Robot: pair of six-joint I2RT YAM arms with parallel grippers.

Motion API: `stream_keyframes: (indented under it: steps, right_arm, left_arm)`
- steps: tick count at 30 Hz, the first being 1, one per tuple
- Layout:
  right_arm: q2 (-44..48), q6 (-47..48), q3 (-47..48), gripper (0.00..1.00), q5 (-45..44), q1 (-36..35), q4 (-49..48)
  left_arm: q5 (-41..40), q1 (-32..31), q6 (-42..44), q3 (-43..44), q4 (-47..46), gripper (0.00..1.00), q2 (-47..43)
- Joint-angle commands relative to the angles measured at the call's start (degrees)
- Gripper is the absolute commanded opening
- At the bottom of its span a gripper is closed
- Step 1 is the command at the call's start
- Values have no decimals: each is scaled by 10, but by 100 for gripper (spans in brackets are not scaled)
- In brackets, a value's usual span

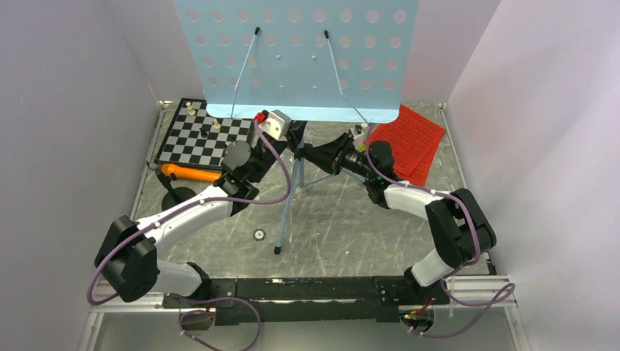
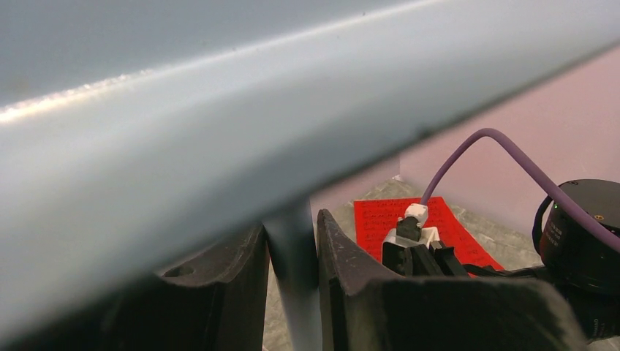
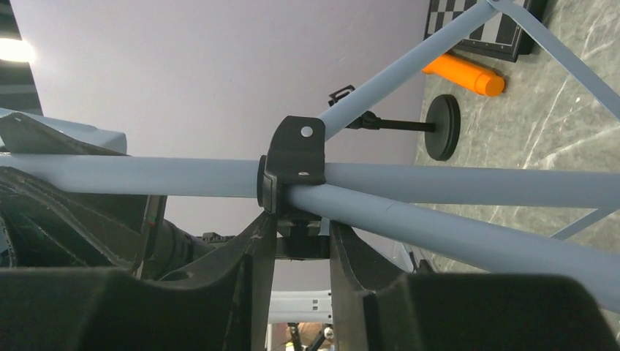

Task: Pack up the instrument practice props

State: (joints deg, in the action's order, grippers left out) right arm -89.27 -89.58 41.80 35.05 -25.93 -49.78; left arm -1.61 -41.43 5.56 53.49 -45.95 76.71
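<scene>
The light-blue music stand stands upright in the middle of the surface. The left gripper clamps its pole, and the right gripper pinches the black collar where the legs meet. Folding the stand looks to be the step in hand; next, that collar needs sliding along the pole.

White arms, black joints, black left gripper and right gripper, purple cables

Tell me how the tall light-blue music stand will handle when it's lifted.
The tall light-blue perforated music stand is probably top-heavy: its wide desk sits high on a thin pole, so it may tip. Its tripod legs meet at a black collar and may swing or fold.
</scene>
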Motion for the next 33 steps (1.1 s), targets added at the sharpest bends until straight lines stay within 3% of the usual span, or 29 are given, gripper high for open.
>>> stream_keyframes:
  steps: [1, 3, 7, 16, 18, 21, 24, 26, 29, 33]
  right_arm:
    - [2, -13, 43, 15, 10, -11, -50]
    - [2, 2, 55, 0, 20, -11, -35]
    - [16, 89, 82, 0, 33, -12, 54]
    - [54, 467, 225, 0, -49, -13, 441]
    - [55, 480, 229, 0, -52, -12, 461]
    - [57, 438, 202, 1, -16, -11, 415]
    - [55, 374, 175, 48, 12, -10, 363]
    - [54, 331, 156, 63, 23, -9, 334]
    - [48, 255, 128, 73, 44, -10, 271]
    - [27, 139, 93, 73, 67, -9, 139]
  left_arm:
    - [2, 2, 45, -12, 2, 0, -2]
    - [2, 2, 45, -14, 2, 0, -2]
    - [2, 3, 45, -15, 5, 0, -2]
    - [2, 3, 39, -24, 6, 0, 0]
    - [3, 2, 38, -22, 6, 0, 1]
    - [3, 2, 39, -19, 8, 0, 2]
    - [2, 2, 41, -18, 9, 0, 2]
    - [1, 2, 43, -18, 9, 0, 1]
    - [-1, 2, 46, -19, 8, 0, -1]
    - [-1, 2, 50, -21, 6, 0, -3]
